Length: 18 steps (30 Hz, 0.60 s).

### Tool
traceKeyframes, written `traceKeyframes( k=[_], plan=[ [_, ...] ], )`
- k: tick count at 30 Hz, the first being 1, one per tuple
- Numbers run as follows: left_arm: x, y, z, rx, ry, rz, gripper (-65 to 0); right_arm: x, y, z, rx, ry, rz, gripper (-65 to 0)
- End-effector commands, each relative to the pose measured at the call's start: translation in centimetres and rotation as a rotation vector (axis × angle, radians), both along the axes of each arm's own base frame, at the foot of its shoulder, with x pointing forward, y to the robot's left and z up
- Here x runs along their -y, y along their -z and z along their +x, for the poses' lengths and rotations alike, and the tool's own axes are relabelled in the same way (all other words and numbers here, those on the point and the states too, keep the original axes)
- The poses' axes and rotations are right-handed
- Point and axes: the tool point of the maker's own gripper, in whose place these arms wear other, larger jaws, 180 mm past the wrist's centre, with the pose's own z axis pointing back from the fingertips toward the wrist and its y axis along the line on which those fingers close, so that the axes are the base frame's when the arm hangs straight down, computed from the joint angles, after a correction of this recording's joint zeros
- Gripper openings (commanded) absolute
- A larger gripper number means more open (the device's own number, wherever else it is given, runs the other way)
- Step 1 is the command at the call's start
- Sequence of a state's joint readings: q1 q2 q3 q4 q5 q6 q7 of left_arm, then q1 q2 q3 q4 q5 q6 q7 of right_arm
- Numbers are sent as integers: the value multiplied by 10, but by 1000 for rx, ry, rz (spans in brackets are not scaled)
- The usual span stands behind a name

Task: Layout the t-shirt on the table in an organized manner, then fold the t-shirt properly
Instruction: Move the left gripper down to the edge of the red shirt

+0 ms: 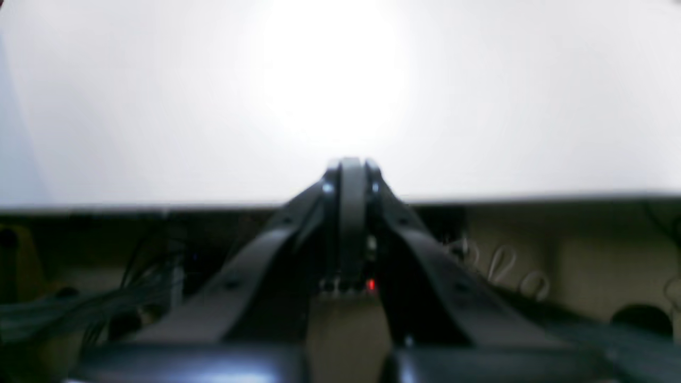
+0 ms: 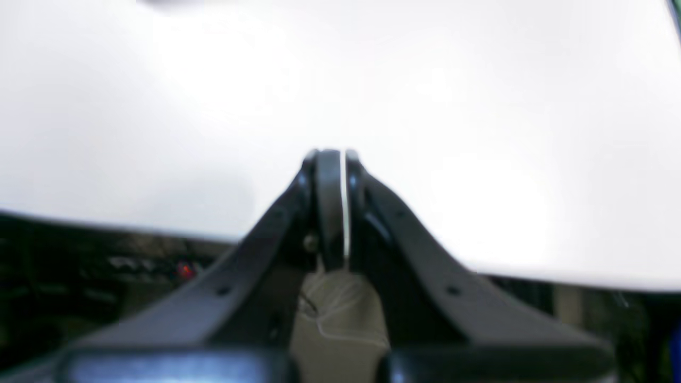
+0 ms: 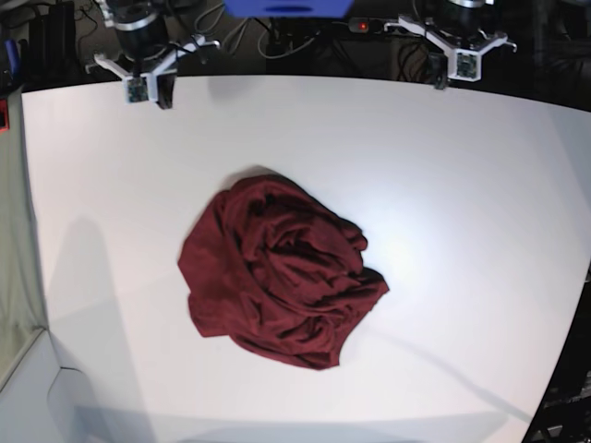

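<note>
In the left wrist view, the left jaws are pressed fully together with nothing between them, poised over the edge of the bare white worktop; no cloth shows here. In the right wrist view, the right jaws are likewise closed tight and empty, at the worktop's edge, again with no cloth in sight. In the base view, the 2 arms sit at the far edge: the right jaws at the far left, the left jaws at the far right. The t-shirt lies crumpled in a heap near the middle of the worktop, slightly left of centre, well apart from both arms and on the near side of them. The heap's long axis runs slanted, from far left toward near right, with no sleeve or hem plainly laid out. The right arm looks the nearer, as the heap's far-left lobe points toward it, so the first reach to spread the cloth would likely go toward the near side and inward from that arm.
</note>
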<state>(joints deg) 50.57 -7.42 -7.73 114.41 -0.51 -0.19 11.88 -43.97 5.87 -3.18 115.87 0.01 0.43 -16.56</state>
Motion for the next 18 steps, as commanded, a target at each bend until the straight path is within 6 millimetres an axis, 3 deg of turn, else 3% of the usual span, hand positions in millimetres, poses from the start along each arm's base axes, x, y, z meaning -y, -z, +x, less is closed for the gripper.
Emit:
traceKeyframes(
  k=[1, 7, 14, 16, 18],
  plan=[
    [2, -12, 8, 53, -12, -12, -649, -2, -12, 12, 56, -11, 3, -650],
    [4, -25, 37, 140, -53, -66, -646, -32, -28, 42, 143, -71, 57, -650],
    [6, -52, 83, 276, -72, -132, -641, -51, -23, 52, 87, -113, 76, -650],
    [5, -62, 97, 321, -71, -135, -590, -53, -23, 57, 76, -120, 73, -650],
    [5, -72, 111, 364, -69, -138, -477, -52, -25, 65, 77, -121, 64, -625]
  ],
)
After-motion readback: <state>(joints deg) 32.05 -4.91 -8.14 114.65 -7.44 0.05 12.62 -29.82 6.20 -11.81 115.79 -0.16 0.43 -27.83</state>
